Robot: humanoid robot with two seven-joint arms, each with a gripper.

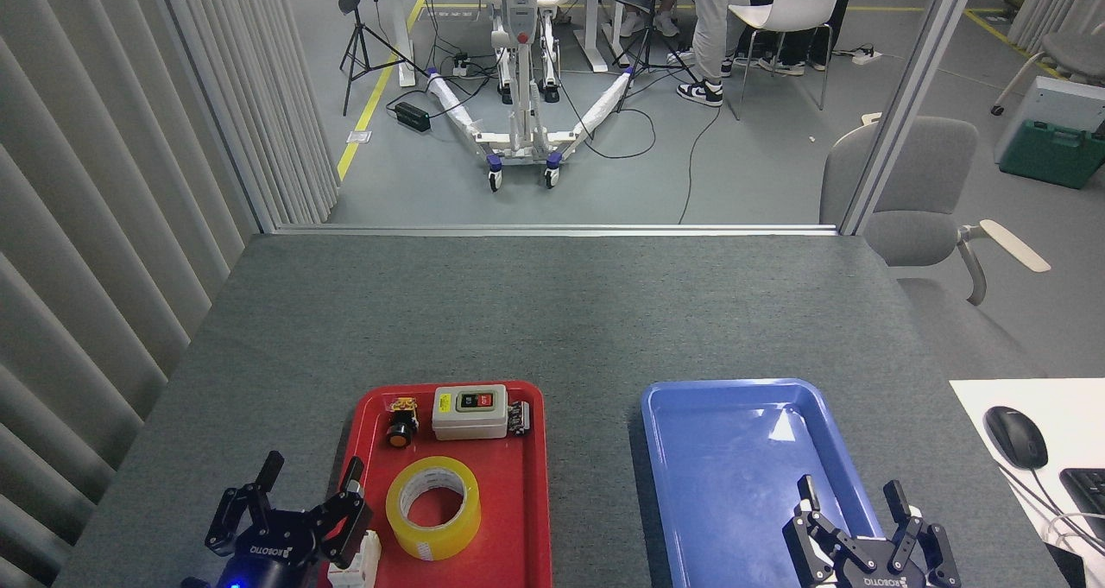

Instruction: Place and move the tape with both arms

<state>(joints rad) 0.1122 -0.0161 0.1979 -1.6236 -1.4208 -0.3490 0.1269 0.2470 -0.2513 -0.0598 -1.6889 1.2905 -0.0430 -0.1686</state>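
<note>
From the head view, a wide roll of see-through yellow tape [433, 508] with a white cardboard middle lies flat in the near part of a red plastic tray [527, 519]. The tray sits on a grey table [552, 312]. At the far end of the red tray are a small white switch box [470, 412] with a red and a black button, and just left of it a little black button with an orange cap [400, 426].

The left black two-finger gripper [311, 477] hovers at the near left corner of the red tray, just beside the tape but not touching it. Its fingers are spread wide apart and hold nothing (a small blue light glows at its base).

To the right, well apart from the red tray, sits a shiny blue plastic tray [734, 450]. The right black two-finger gripper [851, 488] hangs over its near end. Its fingers are wide apart too, with nothing between them.

At the far right edge, a black computer mouse [1015, 437] rests on a white desk [1049, 398].
</note>
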